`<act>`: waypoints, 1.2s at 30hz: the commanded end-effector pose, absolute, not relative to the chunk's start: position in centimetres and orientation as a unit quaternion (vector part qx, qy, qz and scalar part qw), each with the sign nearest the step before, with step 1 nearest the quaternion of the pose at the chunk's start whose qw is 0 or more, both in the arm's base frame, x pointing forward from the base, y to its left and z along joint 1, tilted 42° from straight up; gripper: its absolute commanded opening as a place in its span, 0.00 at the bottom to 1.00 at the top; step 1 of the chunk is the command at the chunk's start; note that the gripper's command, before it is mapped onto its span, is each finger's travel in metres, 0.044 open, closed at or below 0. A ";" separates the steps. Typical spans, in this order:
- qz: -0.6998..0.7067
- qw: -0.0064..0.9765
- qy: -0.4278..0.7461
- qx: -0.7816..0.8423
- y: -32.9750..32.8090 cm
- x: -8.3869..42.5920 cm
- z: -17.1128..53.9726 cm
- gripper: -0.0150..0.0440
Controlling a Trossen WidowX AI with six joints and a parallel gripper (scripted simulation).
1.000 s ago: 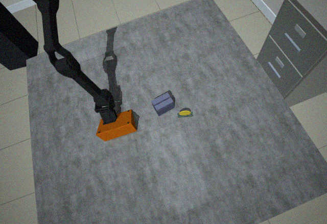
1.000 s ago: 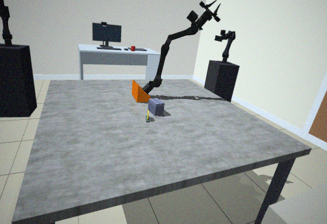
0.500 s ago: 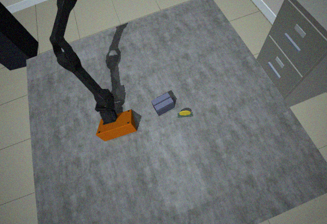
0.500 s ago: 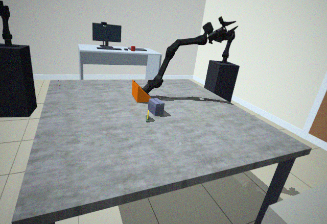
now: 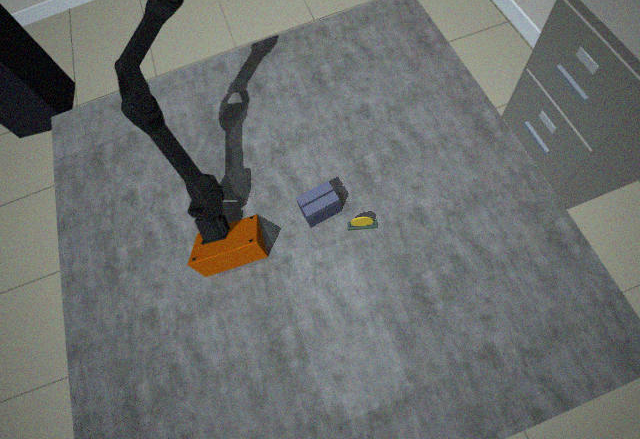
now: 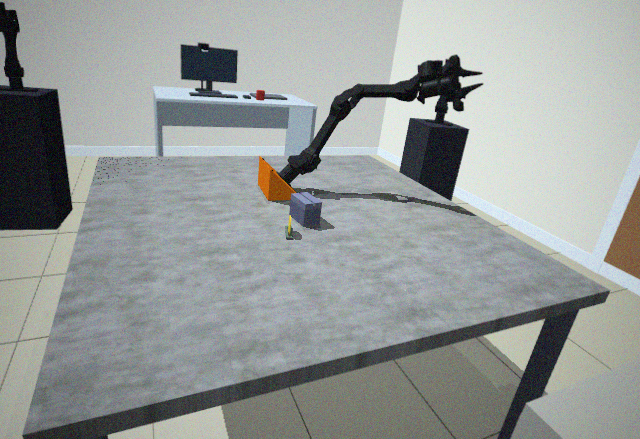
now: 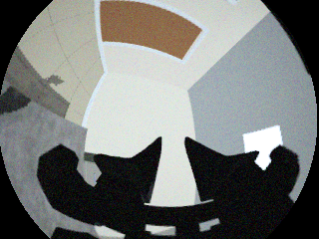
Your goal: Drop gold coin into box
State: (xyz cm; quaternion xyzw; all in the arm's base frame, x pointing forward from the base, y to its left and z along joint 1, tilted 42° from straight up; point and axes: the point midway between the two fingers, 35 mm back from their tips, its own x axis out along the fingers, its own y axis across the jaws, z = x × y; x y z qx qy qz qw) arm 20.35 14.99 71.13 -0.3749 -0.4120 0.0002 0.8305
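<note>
The gold coin (image 5: 361, 221) (image 6: 290, 224) stands on its edge in the dark-green holder (image 5: 363, 227) (image 6: 288, 236). The closed box (image 5: 323, 212) (image 6: 305, 210) sits beside the holder, looks blue-grey, and has a dark slot line across its lid. My gripper (image 6: 482, 78) (image 7: 173, 139) is partly open and empty, its two fingertips apart with only the wall showing between them. It is raised high, far from the coin and the box, pointing to the right in the exterior view. In the top view the fingers are out of frame at the top.
An orange wedge-shaped base (image 5: 232, 248) (image 6: 268, 186) carries the arm and stands on the grey table (image 5: 361, 346) (image 6: 258, 310), near the box. A dark pedestal (image 6: 434, 155) with another arm stands beyond the table, behind my gripper in the exterior view. A drawer cabinet (image 5: 568, 114) stands beside the table.
</note>
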 end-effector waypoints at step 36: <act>0.256 0.854 0.314 -0.326 5.4 50.9 25.2 0.53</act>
